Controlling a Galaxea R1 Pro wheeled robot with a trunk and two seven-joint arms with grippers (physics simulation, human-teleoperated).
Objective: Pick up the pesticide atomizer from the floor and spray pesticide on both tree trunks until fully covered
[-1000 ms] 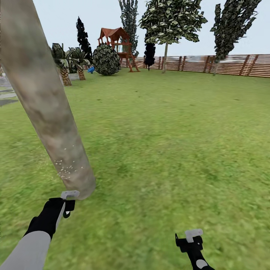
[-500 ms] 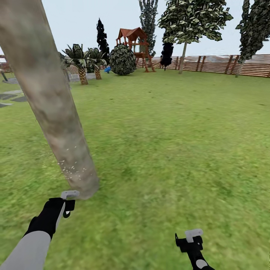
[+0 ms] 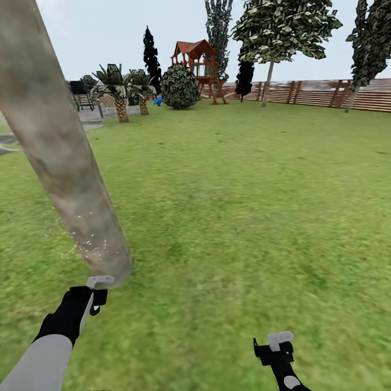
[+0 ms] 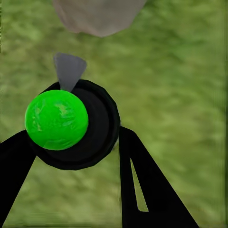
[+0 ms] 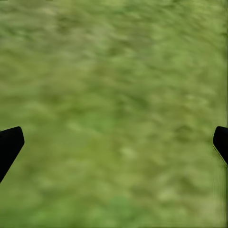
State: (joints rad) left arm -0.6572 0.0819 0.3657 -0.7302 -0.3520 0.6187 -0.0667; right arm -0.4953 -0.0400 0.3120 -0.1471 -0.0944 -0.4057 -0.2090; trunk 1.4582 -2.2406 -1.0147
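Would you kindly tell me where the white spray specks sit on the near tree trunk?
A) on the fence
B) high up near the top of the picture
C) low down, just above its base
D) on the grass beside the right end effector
C: in the head view the white specks cluster on the lower tree trunk, just above its base and ahead of the left end effector.

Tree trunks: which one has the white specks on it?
The thick grey-tan trunk leaning across the head view's left, just above the left gripper. The thin-trunked tree by the fence is far off.
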